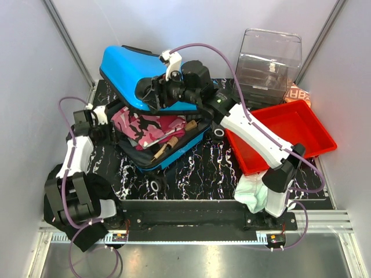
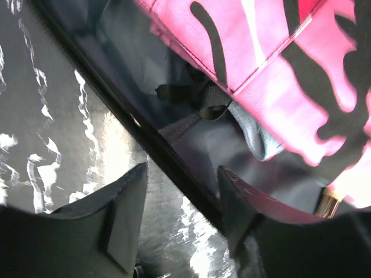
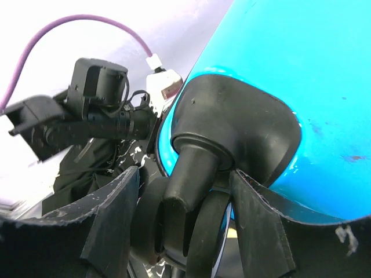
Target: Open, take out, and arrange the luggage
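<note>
The blue luggage (image 1: pixel 124 66) lies open on the marbled black table, its lid propped up at the back. The lower half holds a pink camouflage cloth (image 1: pixel 142 124) and wooden pieces (image 1: pixel 173 142). My right gripper (image 1: pixel 149 92) is at the lid's lower corner. In the right wrist view its fingers (image 3: pixel 184 174) close around a black caster wheel (image 3: pixel 223 231) under the blue shell (image 3: pixel 301 75). My left gripper (image 1: pixel 110 132) is open at the lower half's left edge. In the left wrist view it (image 2: pixel 182 171) straddles the black rim (image 2: pixel 174 165), beside the pink cloth (image 2: pixel 301 69).
A red tray (image 1: pixel 290 124) sits to the right of the luggage. A clear plastic drawer box (image 1: pixel 269 61) stands behind it, with an orange packet (image 1: pixel 298 92) next to it. A white bundle (image 1: pixel 252 194) lies by the right arm's base. Dark cloth (image 1: pixel 87 191) lies by the left base.
</note>
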You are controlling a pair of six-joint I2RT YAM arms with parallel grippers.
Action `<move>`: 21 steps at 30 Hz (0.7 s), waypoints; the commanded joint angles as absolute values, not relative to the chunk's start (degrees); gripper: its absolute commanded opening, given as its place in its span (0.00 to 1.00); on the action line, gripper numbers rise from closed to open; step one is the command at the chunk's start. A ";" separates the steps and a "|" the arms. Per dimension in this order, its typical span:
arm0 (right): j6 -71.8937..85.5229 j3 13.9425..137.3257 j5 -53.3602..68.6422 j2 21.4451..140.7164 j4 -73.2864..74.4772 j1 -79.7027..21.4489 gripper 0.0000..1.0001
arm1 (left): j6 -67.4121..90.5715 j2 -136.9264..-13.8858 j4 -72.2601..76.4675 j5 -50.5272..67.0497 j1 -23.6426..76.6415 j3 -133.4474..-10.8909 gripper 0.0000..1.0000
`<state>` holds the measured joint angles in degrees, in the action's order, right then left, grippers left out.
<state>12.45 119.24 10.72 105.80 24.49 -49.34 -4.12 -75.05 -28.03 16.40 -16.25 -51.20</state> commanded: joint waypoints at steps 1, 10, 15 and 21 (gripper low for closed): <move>6.94 121.29 11.86 105.55 14.77 -43.42 0.00 | -21.34 -76.55 -41.73 17.15 -16.96 -60.97 0.59; 9.05 126.37 16.43 108.10 15.29 -38.59 0.00 | -50.93 -66.02 -53.16 33.35 -15.91 -65.04 0.85; 10.01 133.23 16.43 111.79 17.84 -36.48 0.00 | -81.70 -57.58 -54.32 46.30 -13.45 -57.14 0.92; 11.16 133.77 16.70 112.76 18.37 -36.04 0.00 | -86.83 -62.65 -48.96 38.79 -3.70 -55.01 0.98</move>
